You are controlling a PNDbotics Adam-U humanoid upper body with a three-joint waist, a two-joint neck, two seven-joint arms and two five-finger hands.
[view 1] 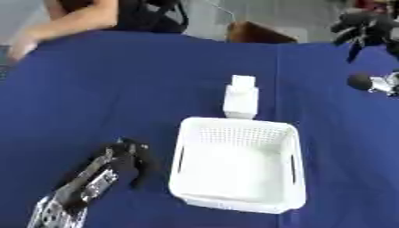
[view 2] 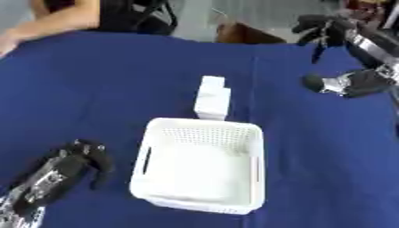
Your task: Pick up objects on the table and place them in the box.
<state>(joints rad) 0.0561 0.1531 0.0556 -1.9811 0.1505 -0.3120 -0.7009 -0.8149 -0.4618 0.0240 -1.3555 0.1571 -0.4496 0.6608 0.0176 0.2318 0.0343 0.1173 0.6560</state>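
Note:
A white perforated box point(view 1: 238, 129) stands on the blue table, and nothing shows inside it. Just behind its far rim stands a white bottle point(view 1: 241, 98) with a square cap, upright. My left hand point(view 1: 128, 158) hovers above the cloth to the left of the box, fingers curled downward and holding nothing. My right hand point(view 2: 323, 26) hangs high at the far right, well away from the bottle, fingers drooping loosely with nothing in them.
The blue cloth point(view 1: 93, 98) covers the whole table. A brown object point(view 1: 257, 33) sits beyond the far edge. A person's arm point(view 1: 59, 26) lies along the far left edge, touching none of the task's things.

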